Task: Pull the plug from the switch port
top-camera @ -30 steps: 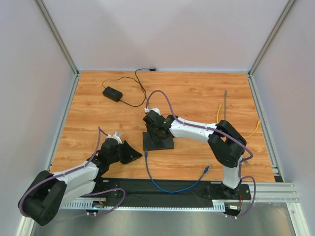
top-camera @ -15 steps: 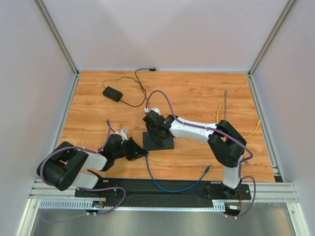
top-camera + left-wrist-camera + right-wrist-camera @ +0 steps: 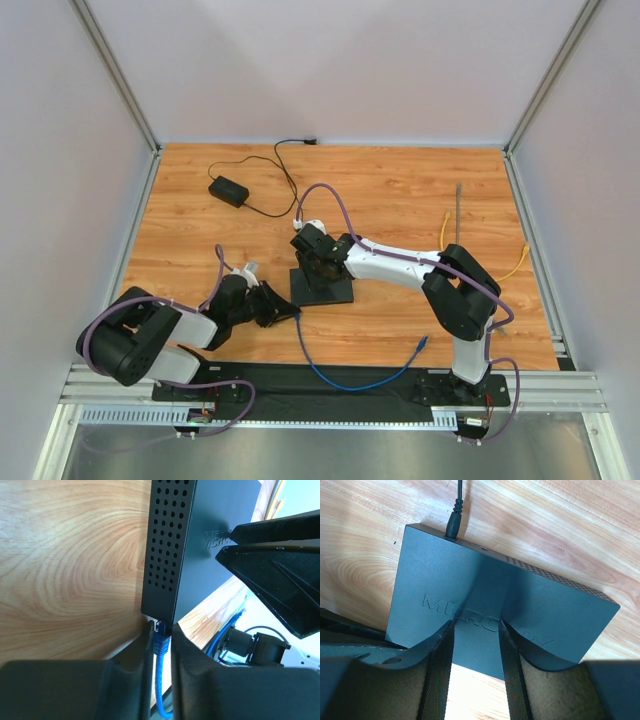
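Blue plug (image 3: 161, 641) sits in a port at the near-left corner of the switch (image 3: 200, 550), a flat black box lying mid-table, just ahead of both arms. Left gripper (image 3: 287, 314) lies low beside that corner, its fingers (image 3: 131, 655) looking closed on the plug from either side. Right gripper (image 3: 476, 625) bears down on the lid from above, fingers spread, holding nothing.

Risks, as judged: if the plug's latch (not visible here) isn't pressed, a pull may drag the whole box. The lid is smooth, so the right gripper could skid instead of pinning it. The grip might also slip off the short plug onto the cable (image 3: 345, 385), and a sliding box would strain the power lead (image 3: 454, 525) at the back.

Switch: matte black w/ crisp edges, rows of vent holes down one side, raised lettering on top. Plug: hard blue plastic. Cable: round, glossy, limp. Table (image 3: 400, 190): slick wood-grain top.
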